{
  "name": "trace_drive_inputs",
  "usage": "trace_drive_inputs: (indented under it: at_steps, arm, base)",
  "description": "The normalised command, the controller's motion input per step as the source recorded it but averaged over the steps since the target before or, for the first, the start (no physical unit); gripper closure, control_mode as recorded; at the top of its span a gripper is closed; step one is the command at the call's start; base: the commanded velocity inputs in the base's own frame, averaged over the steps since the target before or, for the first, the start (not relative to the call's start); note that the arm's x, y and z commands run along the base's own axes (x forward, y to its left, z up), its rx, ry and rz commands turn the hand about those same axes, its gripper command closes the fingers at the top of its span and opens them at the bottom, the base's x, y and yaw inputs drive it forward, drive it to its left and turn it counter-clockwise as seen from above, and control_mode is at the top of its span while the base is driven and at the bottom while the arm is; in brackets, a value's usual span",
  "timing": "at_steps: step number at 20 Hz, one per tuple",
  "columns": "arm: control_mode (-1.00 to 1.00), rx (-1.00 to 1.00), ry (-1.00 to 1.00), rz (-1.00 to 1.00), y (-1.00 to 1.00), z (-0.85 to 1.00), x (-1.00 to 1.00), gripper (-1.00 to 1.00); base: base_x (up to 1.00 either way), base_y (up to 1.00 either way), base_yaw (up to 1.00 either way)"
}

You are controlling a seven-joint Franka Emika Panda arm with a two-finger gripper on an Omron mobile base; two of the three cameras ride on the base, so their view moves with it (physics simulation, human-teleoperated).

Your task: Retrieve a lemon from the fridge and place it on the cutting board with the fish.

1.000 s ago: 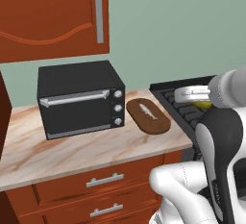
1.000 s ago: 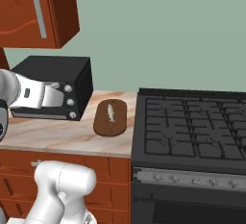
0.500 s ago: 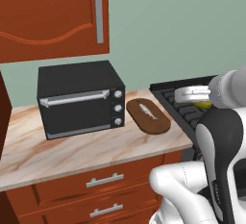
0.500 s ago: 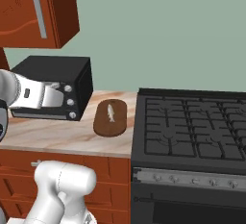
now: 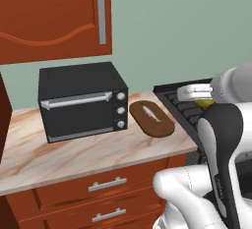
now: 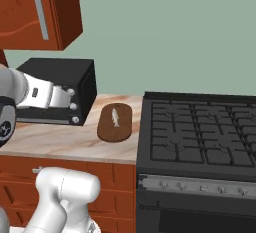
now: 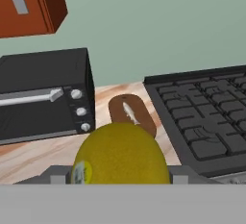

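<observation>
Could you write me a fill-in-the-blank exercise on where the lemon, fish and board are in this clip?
1. The gripper is shut on the ____.
2. The fish lies on the ____.
3. On the counter, the cutting board sits between the toaster oven and the ____.
4. The lemon has a small ____ on its skin.

Missing words: lemon; cutting board; stove; sticker
</observation>
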Motion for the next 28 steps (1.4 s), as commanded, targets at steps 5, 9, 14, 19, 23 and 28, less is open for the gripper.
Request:
trace_drive_inputs:
  at_steps: [5, 9, 14, 19, 23, 28]
  arm:
    - [-1.00, 0.04, 0.21, -0.01, -0.18, 0.00, 0.36, 1.00]
    - [-1.00, 0.00, 0.40, -0.11, -0.25, -0.13, 0.40, 1.00]
    - [-1.00, 0.00, 0.40, -0.16, -0.17, -0.33, 0.46, 1.00]
    - [-1.00, 0.03, 0.12, -0.06, -0.09, -0.66, 0.46, 1.00]
    - [-1.00, 0.12, 0.01, 0.00, -0.17, -0.49, 0.36, 1.00]
    - [-1.00, 0.03, 0.00, 0.00, 0.00, -0.39, 0.28, 1.00]
  base:
    - [0.00, 0.00, 0.00]
    - [0.00, 0.00, 0.00]
    - [0.00, 0.00, 0.00]
    - [0.00, 0.00, 0.00]
    - [0.00, 0.00, 0.00]
    - [0.00, 0.00, 0.00]
